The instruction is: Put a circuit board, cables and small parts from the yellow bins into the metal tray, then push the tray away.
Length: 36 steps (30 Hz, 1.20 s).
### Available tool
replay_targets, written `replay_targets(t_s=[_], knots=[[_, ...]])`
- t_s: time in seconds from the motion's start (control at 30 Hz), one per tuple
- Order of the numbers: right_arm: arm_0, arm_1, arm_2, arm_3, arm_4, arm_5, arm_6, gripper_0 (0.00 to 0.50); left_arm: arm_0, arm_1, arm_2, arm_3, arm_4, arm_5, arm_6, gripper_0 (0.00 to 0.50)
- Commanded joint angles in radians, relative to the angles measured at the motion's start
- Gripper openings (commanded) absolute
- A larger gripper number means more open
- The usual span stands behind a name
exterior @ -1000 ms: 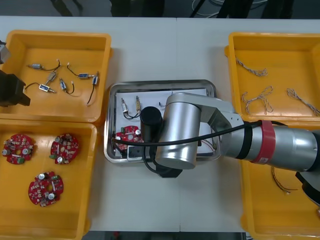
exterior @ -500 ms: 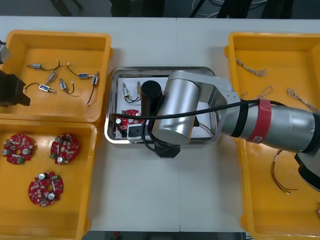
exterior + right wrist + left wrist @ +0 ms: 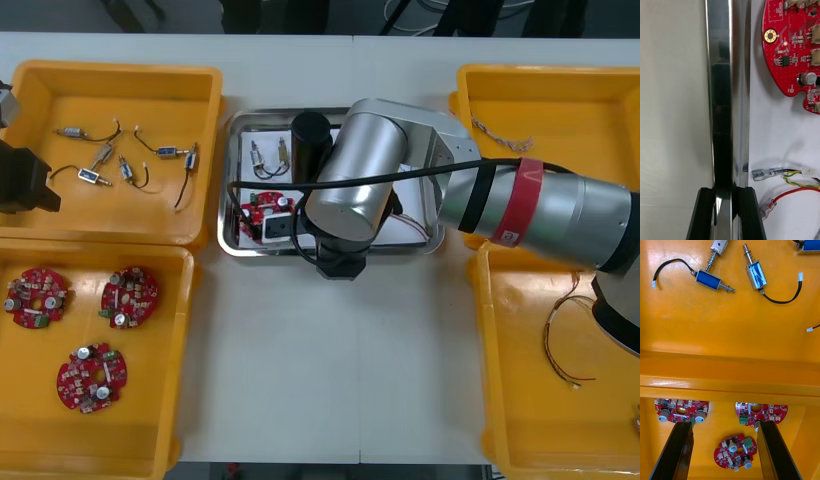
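Observation:
The metal tray (image 3: pixel 228 190) lies between the yellow bins, white inside. It holds a round red circuit board (image 3: pixel 262 206), small metal parts (image 3: pixel 270 155) on black cables, and a red and yellow cable (image 3: pixel 790 195). My right arm (image 3: pixel 360 190) reaches across the tray. In the right wrist view my right gripper (image 3: pixel 725 191) is shut on the tray's shiny rim (image 3: pixel 720 93), with the circuit board (image 3: pixel 797 48) just inside it. My left gripper (image 3: pixel 20 180) is parked at the left edge; its fingers (image 3: pixel 677 442) stand open above the left bins.
The far left bin (image 3: pixel 110 80) holds several small metal parts (image 3: pixel 100 160). Three circuit boards (image 3: pixel 90 375) lie in the near left bin. The far right bin has twisted cables (image 3: pixel 500 135); the near right one a red and yellow cable (image 3: pixel 565 340). Bare table lies in front of the tray.
The tray has slid away toward the table's far edge, the right gripper moving with it on its rim. The left arm has stayed still.

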Motion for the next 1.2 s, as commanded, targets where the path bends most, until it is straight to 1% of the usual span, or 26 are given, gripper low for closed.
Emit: replay_targets(t_s=[0.03, 0.33, 0.5, 0.63, 0.9, 1.2], knots=[[-0.049, 0.014, -0.011, 0.085, -0.019, -0.018, 0.046, 0.020, 0.014, -0.009, 0.032, -0.032, -0.009, 0.007, -0.081, 0.500], [-0.086, 0.026, -0.011, 0.183, -0.043, -0.082, 0.089, 0.014, 0.014, -0.009, 0.032, -0.032, -0.009, 0.007, -0.081, 0.500], [-0.117, 0.043, -0.011, 0.233, -0.046, -0.080, 0.115, 0.009, 0.014, -0.009, 0.032, -0.032, -0.009, 0.007, -0.081, 0.500], [-0.138, 0.044, -0.011, 0.267, -0.055, -0.090, 0.140, 0.005, 0.014, -0.009, 0.032, -0.032, -0.009, 0.007, -0.081, 0.500], [-0.170, 0.049, -0.011, 0.319, -0.063, -0.116, 0.183, 0.001, 0.014, -0.009, 0.032, -0.032, -0.009, 0.007, -0.081, 0.500], [-0.189, 0.050, -0.013, 0.335, -0.059, -0.146, 0.209, 0.000, 0.014, -0.009, 0.032, -0.032, -0.009, 0.007, -0.081, 0.500]])
